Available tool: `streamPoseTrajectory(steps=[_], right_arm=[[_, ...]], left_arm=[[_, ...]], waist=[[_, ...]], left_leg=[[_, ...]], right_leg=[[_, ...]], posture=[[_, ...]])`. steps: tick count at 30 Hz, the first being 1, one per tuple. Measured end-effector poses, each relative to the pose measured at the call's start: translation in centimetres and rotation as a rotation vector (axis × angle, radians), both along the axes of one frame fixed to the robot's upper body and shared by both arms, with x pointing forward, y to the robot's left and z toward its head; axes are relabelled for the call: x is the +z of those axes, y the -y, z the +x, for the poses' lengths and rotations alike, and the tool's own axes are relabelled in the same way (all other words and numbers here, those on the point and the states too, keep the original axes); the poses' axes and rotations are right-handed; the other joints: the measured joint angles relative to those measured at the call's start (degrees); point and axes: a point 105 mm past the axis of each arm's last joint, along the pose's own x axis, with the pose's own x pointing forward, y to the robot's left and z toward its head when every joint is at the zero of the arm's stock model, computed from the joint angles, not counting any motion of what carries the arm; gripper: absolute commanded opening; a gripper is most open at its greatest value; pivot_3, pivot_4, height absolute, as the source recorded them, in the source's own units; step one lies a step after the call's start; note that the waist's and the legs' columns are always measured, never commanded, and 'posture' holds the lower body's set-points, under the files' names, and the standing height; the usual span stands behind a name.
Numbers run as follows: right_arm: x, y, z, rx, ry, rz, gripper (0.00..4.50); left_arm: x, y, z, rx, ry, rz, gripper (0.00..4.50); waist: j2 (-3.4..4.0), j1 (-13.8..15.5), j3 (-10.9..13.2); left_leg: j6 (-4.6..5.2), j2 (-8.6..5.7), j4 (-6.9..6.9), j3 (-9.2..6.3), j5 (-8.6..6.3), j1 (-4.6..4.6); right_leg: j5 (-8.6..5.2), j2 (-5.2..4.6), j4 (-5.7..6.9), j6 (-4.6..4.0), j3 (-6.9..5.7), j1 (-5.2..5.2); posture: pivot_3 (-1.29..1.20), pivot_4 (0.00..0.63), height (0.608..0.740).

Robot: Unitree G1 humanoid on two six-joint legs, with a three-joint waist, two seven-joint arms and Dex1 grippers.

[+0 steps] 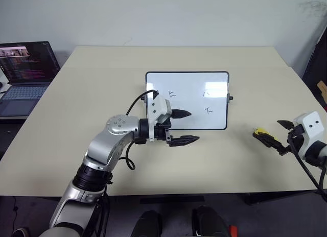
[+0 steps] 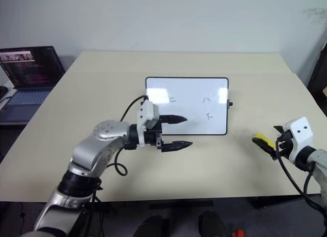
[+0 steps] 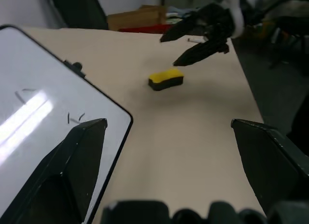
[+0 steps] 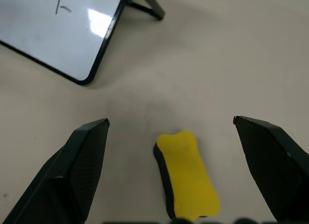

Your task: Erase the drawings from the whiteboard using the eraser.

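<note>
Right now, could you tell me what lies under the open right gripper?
The eraser lies flat on the table below the right gripper, untouched. Its underside is hidden.

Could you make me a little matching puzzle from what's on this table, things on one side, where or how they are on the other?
Things:
1. eraser
2. whiteboard
3. laptop
4. left gripper

Places or states:
A. open, at the table's left edge
B. open, empty, over the board's near edge
C. propped up mid-table, marks on it
D. on the table by the right gripper

Pairs: 1-D, 2-C, 3-A, 4-B
</note>
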Motion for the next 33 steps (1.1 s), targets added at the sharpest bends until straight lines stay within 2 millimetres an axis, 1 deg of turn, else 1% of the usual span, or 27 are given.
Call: streamPoseTrajectory(steps=[3, 6, 11, 18, 26, 33], right_arm=[[-1.1, -0.3, 0.4, 0.039, -0.07, 0.019, 4.48], [-2.0, 0.0, 1.4, 0.043, -0.118, 0.024, 4.48], [-2.0, 0.9, 2.8, 0.03, -0.138, 0.016, 4.48], [-3.3, 2.0, 3.0, 0.028, -0.198, 0.027, 4.48], [-3.0, 2.7, 3.7, 0.011, -0.195, 0.034, 4.48], [-3.8, 3.2, 3.6, -0.004, -0.228, 0.021, 4.48]], left_arm=[[0.2, 0.6, -0.1, -0.034, 0.008, -0.005, 4.5], [0.2, 1.4, -0.3, -0.057, 0.01, -0.011, 4.5], [-0.1, 1.5, -0.3, -0.059, 0.008, -0.004, 4.5], [-1.0, 1.1, -0.5, -0.044, -0.014, 0.002, 4.5], [-1.2, 1.1, -0.5, -0.034, -0.021, 0.001, 4.5], [-1.1, 1.1, -0.4, -0.023, -0.019, -0.004, 4.5]], waist=[[-0.01, -0.05, 0.0], [0.0, -0.09, 0.0], [0.0, -0.19, 0.01], [0.01, -0.2, 0.01], [0.01, -0.26, 0.01], [0.01, -0.27, 0.0]], left_leg=[[0.0, 0.0, 0.0, 0.01, 0.0, -0.02], [0.0, -0.01, 0.0, 0.0, 0.0, -0.03], [0.0, 0.0, 0.0, 0.0, 0.0, -0.03], [0.0, -0.02, 0.01, 0.0, 0.0, -0.03], [-0.01, -0.02, 0.02, 0.01, 0.0, -0.03], [-0.01, -0.02, 0.02, 0.01, 0.0, -0.03]], right_leg=[[0.0, -0.02, -0.02, 0.0, 0.01, 0.0], [0.0, -0.04, -0.02, 0.0, 0.01, -0.02], [0.0, -0.04, -0.01, 0.0, 0.02, -0.04], [0.01, -0.07, -0.01, 0.0, 0.01, -0.04], [0.01, -0.08, -0.01, 0.0, 0.01, -0.04], [0.01, -0.09, 0.0, 0.0, 0.01, -0.04]], posture=[[0.0, 0.15, 0.74], [0.0, 0.15, 0.74], [0.0, 0.15, 0.74], [0.0, 0.15, 0.74], [0.0, 0.15, 0.74], [0.0, 0.15, 0.74]])
